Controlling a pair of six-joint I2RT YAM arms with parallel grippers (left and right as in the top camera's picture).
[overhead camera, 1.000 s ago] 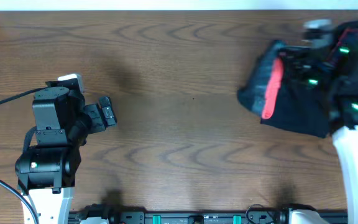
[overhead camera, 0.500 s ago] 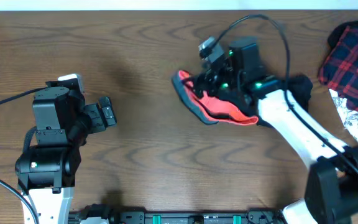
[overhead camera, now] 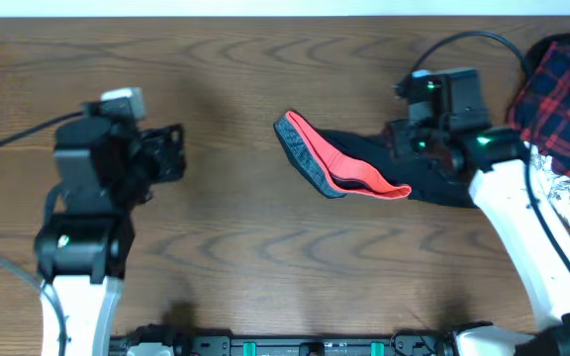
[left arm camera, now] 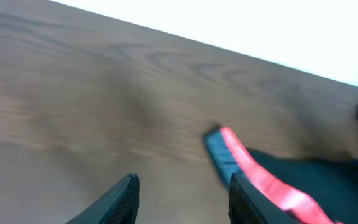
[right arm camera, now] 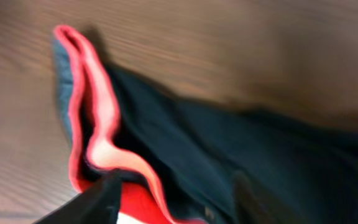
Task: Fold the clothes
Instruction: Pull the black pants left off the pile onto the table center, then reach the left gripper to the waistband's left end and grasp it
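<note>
Brown wooden table [overhead camera: 265, 89], a pale strip along its far edge; at left, the left gripper [left arm camera: 185, 193] hangs parted and empty, well apart from the cloth; right of centre lie the trousers [overhead camera: 364, 150], bunched, their red-edged waistband [overhead camera: 349, 178] pointing left; the right gripper [right arm camera: 173, 186] hovers over them, jaws spread, pinching nothing visible; a blind grasp here could catch several layers and drag the heap toward the plaid garment [overhead camera: 562, 84], far right.

Left end effector [left arm camera: 184, 183] and right end effector [right arm camera: 176, 193] both have fingers spread.
</note>
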